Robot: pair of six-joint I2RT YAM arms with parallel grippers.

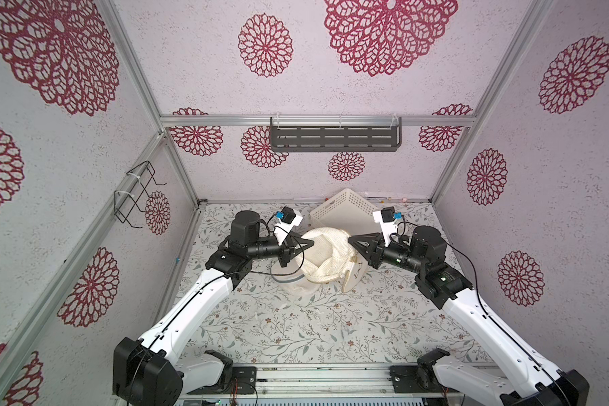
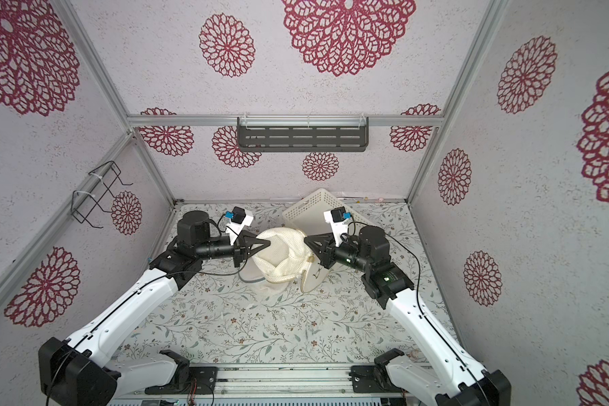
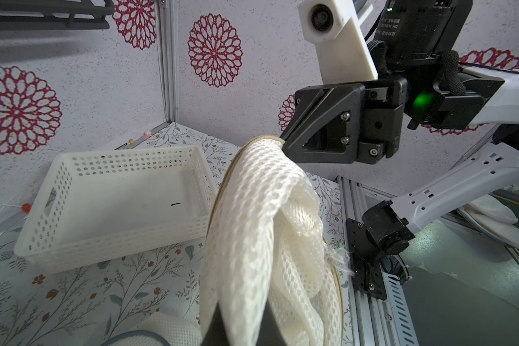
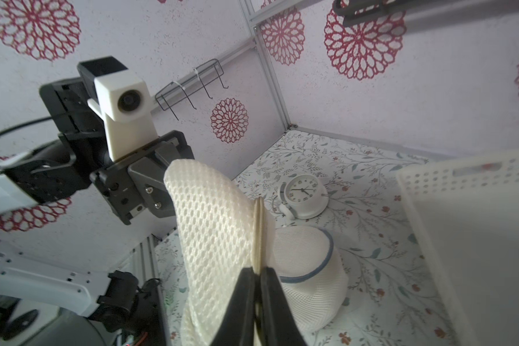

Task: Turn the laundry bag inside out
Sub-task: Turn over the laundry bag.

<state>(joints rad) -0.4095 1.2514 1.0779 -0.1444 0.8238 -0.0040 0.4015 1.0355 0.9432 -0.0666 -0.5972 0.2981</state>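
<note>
Both jaws are clamped tight on the white mesh laundry bag (image 1: 326, 255), lifted between them with its lower folds above the floral table (image 1: 296, 327). The left gripper (image 1: 309, 243) pinches mesh and the right gripper (image 1: 350, 240) the zipper rim. A perforated basket (image 1: 345, 207) sits just behind.

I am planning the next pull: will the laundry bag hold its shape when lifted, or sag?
Probably floppy: the laundry bag hangs in folds between the left gripper and right gripper. Likely light, as two small pinches hold its top up. Its open mesh should hardly slip.
</note>
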